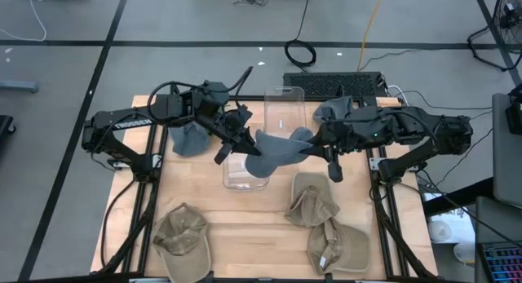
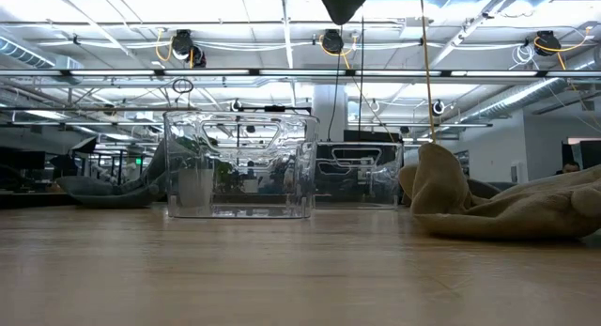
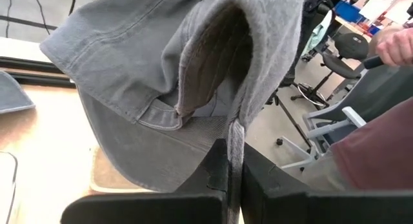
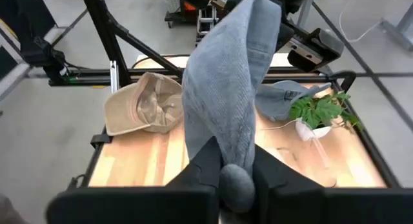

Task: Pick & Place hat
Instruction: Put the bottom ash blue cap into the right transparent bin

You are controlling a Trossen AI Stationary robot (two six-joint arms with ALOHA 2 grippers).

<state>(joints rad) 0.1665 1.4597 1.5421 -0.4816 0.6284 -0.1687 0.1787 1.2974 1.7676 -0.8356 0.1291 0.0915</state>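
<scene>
A grey hat (image 1: pixel 277 149) hangs in the air between my two grippers, above a clear plastic bin (image 1: pixel 245 175) at the table's middle. My left gripper (image 1: pixel 247 144) is shut on the hat's left side, and my right gripper (image 1: pixel 313 141) is shut on its right side. In the low view only the hat's lowest tip (image 2: pixel 343 1) shows, high above the bin (image 2: pixel 239 166). The left wrist view shows the hat's brim (image 3: pixel 129 153) and its hollow inside (image 3: pixel 213 62). My left gripper pinches a thin edge of the hat's crown (image 3: pixel 235 137) between its two fingers, coming level from the table's left. The hat is lifted clear and sags away from the fingers, brim low. My right gripper pinches a bunched fold of the hat's cloth (image 4: pixel 226 143) between its two fingers, coming level from the table's right. The cloth rises in a folded ridge beyond the fingers, clear of the table.
A second clear bin (image 1: pixel 284 112) stands behind the first. Grey hats lie at the far left (image 1: pixel 192 140) and far right (image 1: pixel 334 112). Tan hats lie at the near left (image 1: pixel 181 234) and near right (image 1: pixel 312 203), (image 1: pixel 336 247). A person's hand (image 3: pixel 393 46) shows beyond the table.
</scene>
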